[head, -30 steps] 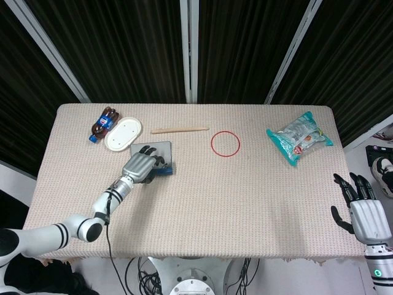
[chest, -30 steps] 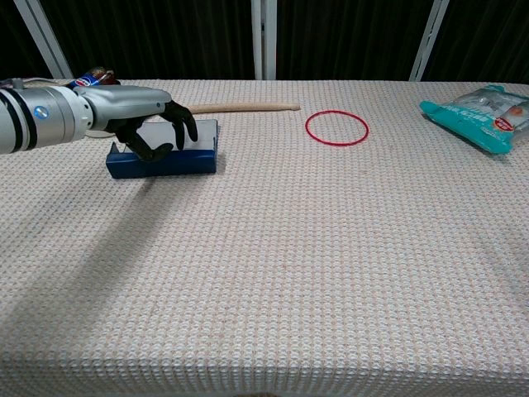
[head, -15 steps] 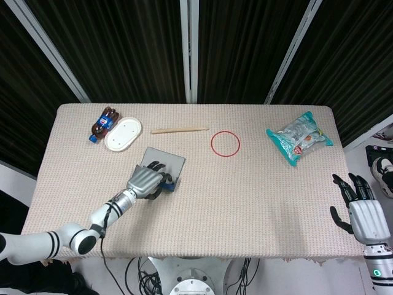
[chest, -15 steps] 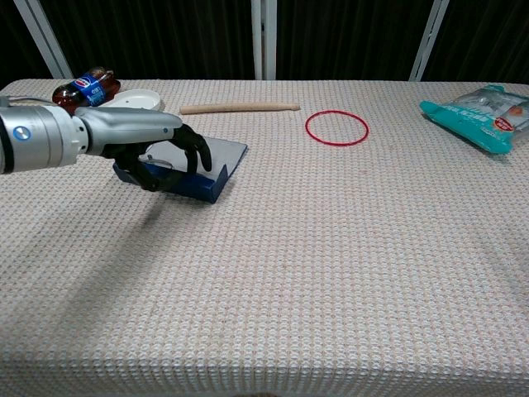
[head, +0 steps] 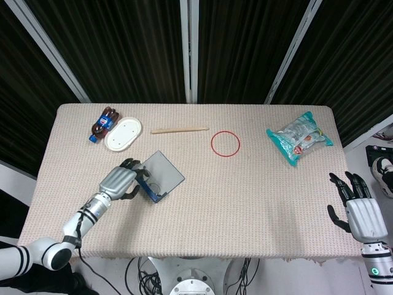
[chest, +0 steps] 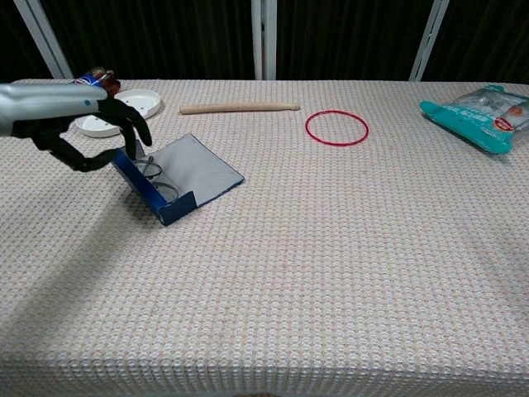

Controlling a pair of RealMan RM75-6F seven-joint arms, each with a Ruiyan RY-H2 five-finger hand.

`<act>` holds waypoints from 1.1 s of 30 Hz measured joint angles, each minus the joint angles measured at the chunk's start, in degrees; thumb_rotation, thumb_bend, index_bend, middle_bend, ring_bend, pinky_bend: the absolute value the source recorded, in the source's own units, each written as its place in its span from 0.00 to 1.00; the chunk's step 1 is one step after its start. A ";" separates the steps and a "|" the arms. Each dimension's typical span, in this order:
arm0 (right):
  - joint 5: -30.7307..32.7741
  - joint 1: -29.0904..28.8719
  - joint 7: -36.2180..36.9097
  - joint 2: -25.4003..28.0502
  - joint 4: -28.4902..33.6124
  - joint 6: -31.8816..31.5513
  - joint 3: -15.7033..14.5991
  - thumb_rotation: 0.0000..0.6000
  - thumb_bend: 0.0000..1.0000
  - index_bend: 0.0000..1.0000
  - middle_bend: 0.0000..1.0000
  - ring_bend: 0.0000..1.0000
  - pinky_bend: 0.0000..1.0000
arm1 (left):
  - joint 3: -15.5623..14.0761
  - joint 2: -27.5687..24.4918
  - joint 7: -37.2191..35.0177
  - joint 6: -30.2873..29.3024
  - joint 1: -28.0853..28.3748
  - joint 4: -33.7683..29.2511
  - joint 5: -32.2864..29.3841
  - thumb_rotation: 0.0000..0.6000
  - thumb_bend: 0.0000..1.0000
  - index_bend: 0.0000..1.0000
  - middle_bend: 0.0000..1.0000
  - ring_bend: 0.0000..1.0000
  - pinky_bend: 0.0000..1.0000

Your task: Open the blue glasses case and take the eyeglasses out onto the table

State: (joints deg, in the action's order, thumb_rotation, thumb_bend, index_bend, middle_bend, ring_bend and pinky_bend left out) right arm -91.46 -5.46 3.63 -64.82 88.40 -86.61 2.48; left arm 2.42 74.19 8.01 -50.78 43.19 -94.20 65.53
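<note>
woven beige tablecloth (head: 245, 184) under dark curtains. blue glasses case (chest: 178, 178) lying open left of centre, lid flat to expose eyeglasses (chest: 157, 175) still inside. left hand (chest: 91, 136) curled at case's left wall, empty as far as visible, likely placed to steady or reach in. right hand (head: 362, 212) released, idle off table's right edge.

Beige woven-texture tablecloth (head: 245, 196); on it a flat blue glasses case (chest: 178, 175) with grey lining and thin dark-framed eyeglasses (chest: 157, 179) inside. Beyond the case: white oval plastic lid (head: 123, 133), cola bottle with blue label and blue cap (head: 102, 123), tan wooden stick (head: 179, 129), thin red ring (head: 225, 144), teal-and-clear snack bag (head: 299, 137). Both hands silver-backed with black fingers: left hand (head: 120, 180), right hand (head: 361, 213).
</note>
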 measured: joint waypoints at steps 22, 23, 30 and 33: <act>0.50 0.54 0.97 0.16 -0.72 -0.55 -0.21 1.00 0.38 0.02 0.21 0.00 0.07 | 6.47 7.80 3.49 9.68 3.86 11.60 -21.26 1.00 0.55 0.12 0.35 0.06 0.00; 0.57 0.64 1.01 0.17 -0.75 -0.62 -0.23 1.00 0.38 0.02 0.21 0.00 0.07 | 6.68 8.20 3.53 10.58 4.66 11.80 -21.18 1.00 0.55 0.12 0.35 0.06 0.00; 1.24 1.28 1.50 0.16 -1.20 -0.98 -0.30 1.00 0.38 0.02 0.21 0.00 0.07 | 8.15 11.18 4.35 15.02 10.29 13.16 -21.58 1.00 0.55 0.11 0.35 0.06 0.00; 1.40 1.46 1.72 0.09 -1.40 -1.08 -0.31 1.00 0.38 0.02 0.21 0.00 0.07 | 8.84 12.38 4.52 16.53 12.60 13.53 -21.79 1.00 0.55 0.11 0.35 0.06 0.00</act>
State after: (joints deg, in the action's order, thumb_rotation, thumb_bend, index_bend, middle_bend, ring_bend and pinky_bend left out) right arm -90.06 -4.01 5.35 -64.73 87.00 -87.70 2.17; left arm 11.25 86.57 12.53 -34.26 55.79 -80.67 43.74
